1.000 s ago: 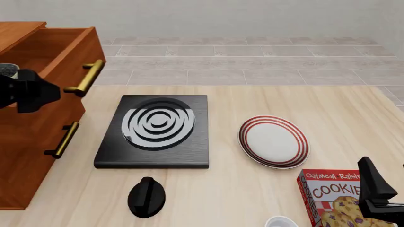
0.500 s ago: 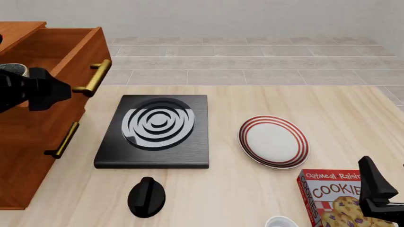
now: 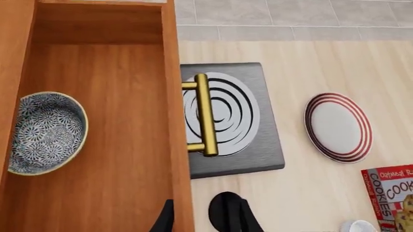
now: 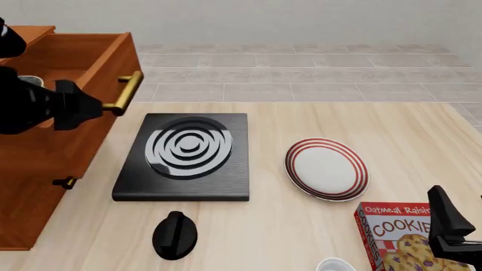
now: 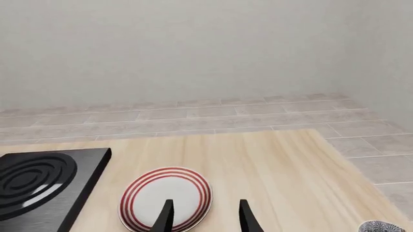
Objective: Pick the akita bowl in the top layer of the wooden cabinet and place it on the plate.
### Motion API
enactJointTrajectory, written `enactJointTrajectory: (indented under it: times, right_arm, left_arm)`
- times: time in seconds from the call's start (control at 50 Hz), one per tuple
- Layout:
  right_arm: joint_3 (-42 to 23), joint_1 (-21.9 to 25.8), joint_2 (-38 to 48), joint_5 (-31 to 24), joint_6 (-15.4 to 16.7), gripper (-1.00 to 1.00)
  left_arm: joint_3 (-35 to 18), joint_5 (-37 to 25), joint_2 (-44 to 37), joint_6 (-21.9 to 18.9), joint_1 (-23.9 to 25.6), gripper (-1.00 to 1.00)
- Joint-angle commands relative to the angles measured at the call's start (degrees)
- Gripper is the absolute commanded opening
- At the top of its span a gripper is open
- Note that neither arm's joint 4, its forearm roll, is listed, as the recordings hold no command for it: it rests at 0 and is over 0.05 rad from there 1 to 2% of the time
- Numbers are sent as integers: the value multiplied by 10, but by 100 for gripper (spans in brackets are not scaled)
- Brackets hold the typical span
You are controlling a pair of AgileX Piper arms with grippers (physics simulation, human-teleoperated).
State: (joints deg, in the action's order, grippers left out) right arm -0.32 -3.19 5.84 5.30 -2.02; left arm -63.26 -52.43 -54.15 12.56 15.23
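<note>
Front view: akita bowl (image 4: pixel 29 82) nearly all hidden behind the left arm — only a sliver shows inside the top layer (image 4: pixel 101 62). Wooden cabinet (image 4: pixel 45 169) cut off at the left edge. Left gripper (image 4: pixel 75 107) — fingertips can't be made out against the dark arm, spread unclear here. Cookie box (image 4: pixel 395 237) cut by the bottom edge and partly covered by the right gripper (image 4: pixel 448 226). Small white object (image 4: pixel 335 265) at the bottom edge, too cropped to identify.
</note>
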Motion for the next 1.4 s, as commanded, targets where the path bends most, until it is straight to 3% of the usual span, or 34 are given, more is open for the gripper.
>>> enactJointTrajectory:
  times: [0.02,1.4]
  right_arm:
    - [0,-1,-1,-2,-4,100]
    - [-1,-2,2,0,-13,100]
  left_arm:
    - [48,4,-53,6,27,100]
    - [-18,3,-91,16,100,100]
